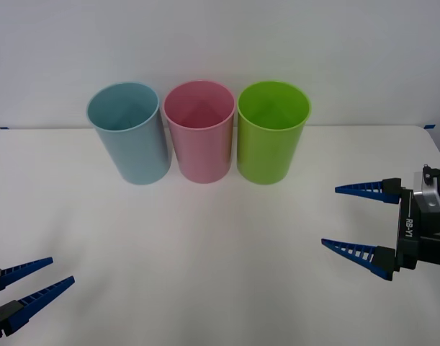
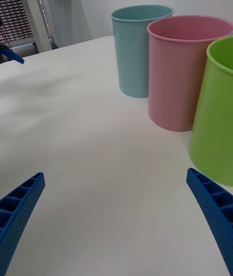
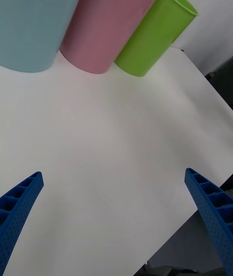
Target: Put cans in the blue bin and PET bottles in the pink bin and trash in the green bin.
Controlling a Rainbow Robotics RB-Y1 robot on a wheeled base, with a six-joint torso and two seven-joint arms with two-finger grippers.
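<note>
Blue bin (image 1: 128, 133), pink bin (image 1: 199, 130) and green bin (image 1: 271, 132) stand in a far row on the worktop (image 1: 205, 252). Right tool (image 1: 349, 217) and left tool (image 1: 34, 277) — both spread, empty. No trash apparent, perhaps binned; locate an item before reaching.

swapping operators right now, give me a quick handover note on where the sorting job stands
Left end effector: open, holding nothing, low at the table's near left corner.
Right end effector: open, holding nothing, at the right side of the table, fingers pointing toward the middle.
Blue bin, pink bin, green bin: upright in a row at the back, left to right.
Done: cannot tell; from the front the bins look empty.
Left: no can, bottle or trash lies on the white table.
</note>
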